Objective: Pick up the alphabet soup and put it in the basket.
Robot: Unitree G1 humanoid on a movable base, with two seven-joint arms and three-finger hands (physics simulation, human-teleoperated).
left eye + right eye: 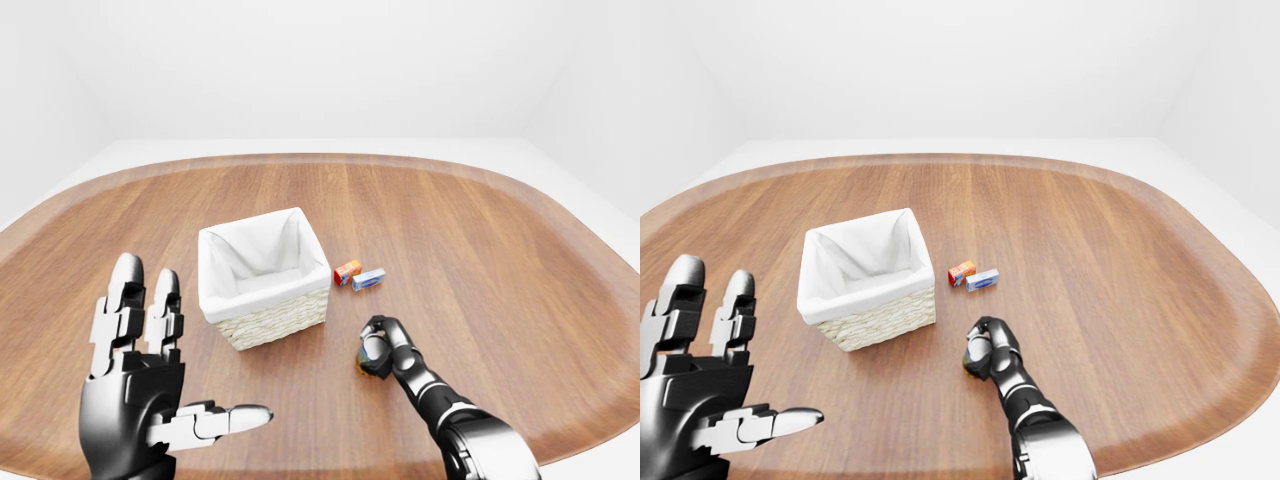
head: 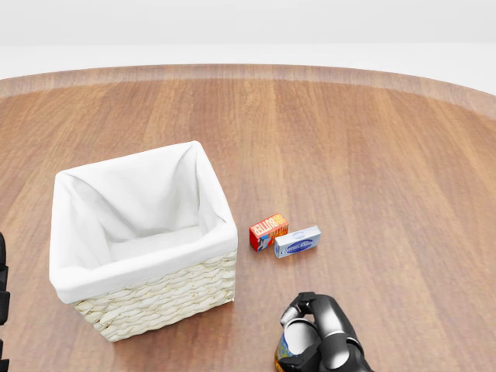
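The alphabet soup can [image 2: 295,345] shows its pale lid and an orange label at the bottom of the head view, with my right hand [image 2: 310,341] shut round it, just above the wooden table [image 2: 372,155]. The same can [image 1: 373,350] appears in the left-eye view, right of the basket. The wicker basket [image 2: 155,298] with its white cloth lining stands left of the can, with nothing showing inside. My left hand [image 1: 150,400] is raised at the lower left of the left-eye view, fingers spread, holding nothing.
A small orange-red box [image 2: 268,230] and a blue-white box [image 2: 297,242] lie side by side between the basket and the can, slightly higher in the head view. The round table's rim curves across the top of the view.
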